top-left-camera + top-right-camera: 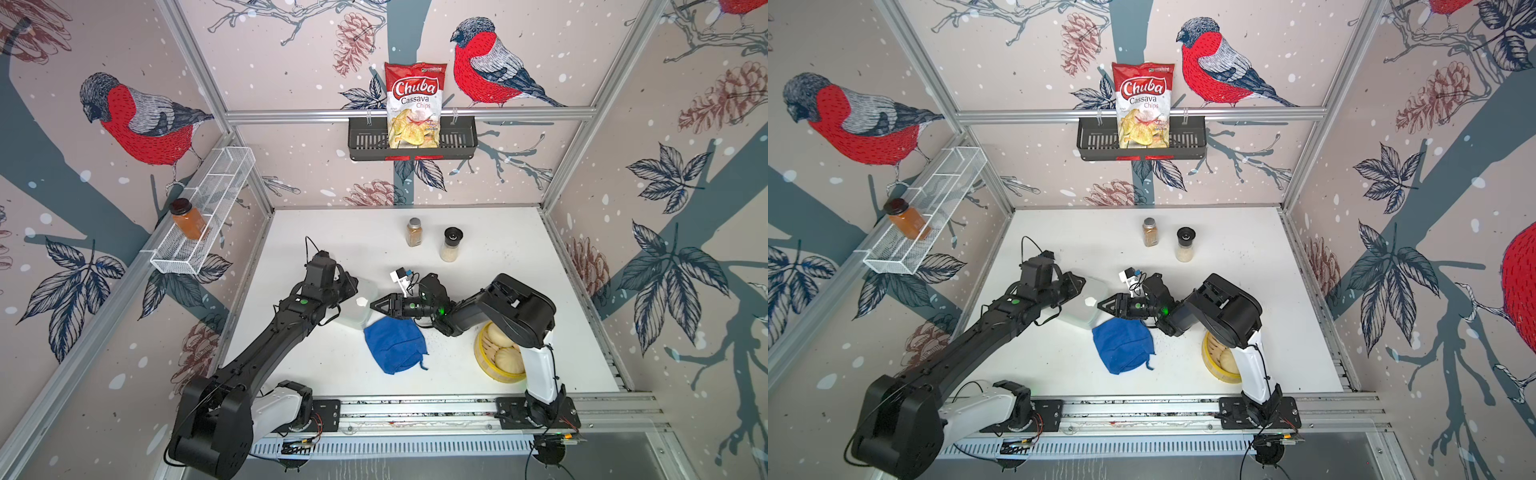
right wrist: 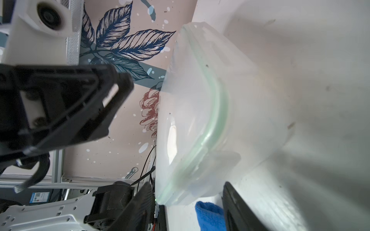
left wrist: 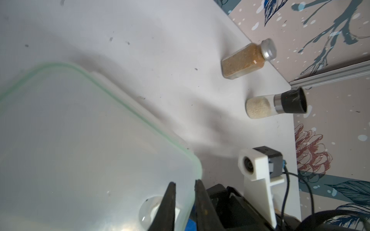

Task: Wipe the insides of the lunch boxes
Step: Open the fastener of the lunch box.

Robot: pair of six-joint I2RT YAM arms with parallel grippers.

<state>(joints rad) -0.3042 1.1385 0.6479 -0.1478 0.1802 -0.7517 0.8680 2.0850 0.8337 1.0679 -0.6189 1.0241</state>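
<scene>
Box [image 1: 353, 312], clear plastic, lies between the two grippers. In both top views it is only a pale shape, half hidden under the left wrist.

The left wrist view adds what they lack. It shows the box's pale green rim, a round white spot by the jaws, and the left gripper [image 3: 184, 183] itself. Its jaws stand close together, clamped on the rim near a corner. Well ahead of those jaws stand a brown spice jar [image 3: 244, 60] and a grinder [image 3: 274, 104].

The right wrist view shows the box [image 2: 190, 100] edge-on, with a green seal line and a clip flap. The right gripper [image 2: 187, 184] has its jaws wide apart. A corner of the box sits just ahead of the gap, and I cannot tell whether anything touches. The cloth [image 2: 208, 216], blue, shows between these jaws.

Only the top views show the whole cloth [image 1: 395, 345], crumpled just beside the right jaws. They alone also show a steamer [image 1: 494, 357] with buns, behind those jaws and partly under the right arm.

A chips bag [image 1: 415, 104] in a wall basket reads "Chuba Cassava Chips". A small blue label in the right wrist view is too small to read.
</scene>
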